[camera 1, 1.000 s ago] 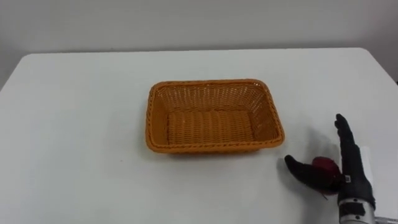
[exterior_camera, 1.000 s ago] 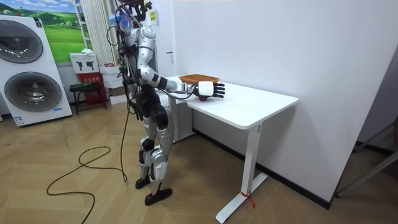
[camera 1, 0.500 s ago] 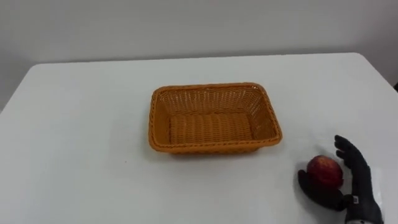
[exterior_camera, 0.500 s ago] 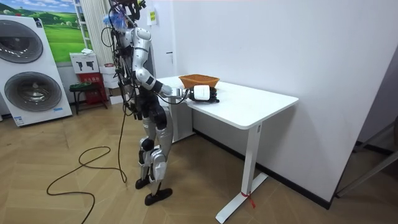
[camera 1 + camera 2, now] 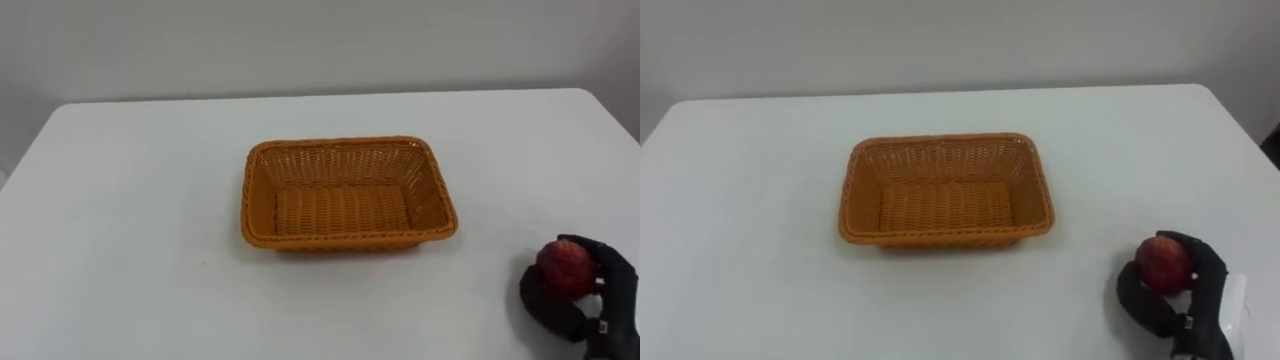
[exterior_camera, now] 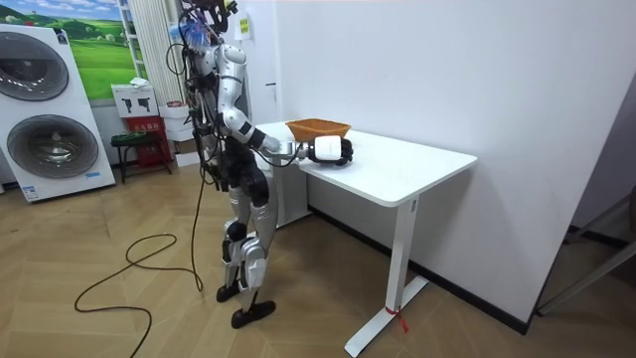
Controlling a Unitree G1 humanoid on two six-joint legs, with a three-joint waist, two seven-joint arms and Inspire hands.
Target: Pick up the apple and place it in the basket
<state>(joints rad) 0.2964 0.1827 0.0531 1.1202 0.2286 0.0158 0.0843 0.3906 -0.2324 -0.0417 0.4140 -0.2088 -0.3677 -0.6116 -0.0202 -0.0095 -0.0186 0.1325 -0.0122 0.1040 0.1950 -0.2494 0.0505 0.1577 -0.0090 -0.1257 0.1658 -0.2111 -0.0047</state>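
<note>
One apple point(image 5: 565, 266) is sitting in my right hand point(image 5: 617, 292), fingers curling round it.
I am holding it at the near right of the white table point(image 5: 130, 230), well apart from the orange wicker basket point(image 5: 346, 238) lying mid-table.

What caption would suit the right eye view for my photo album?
The robot's black right hand curls round a red apple at a white table, near an empty orange wicker basket.
</note>
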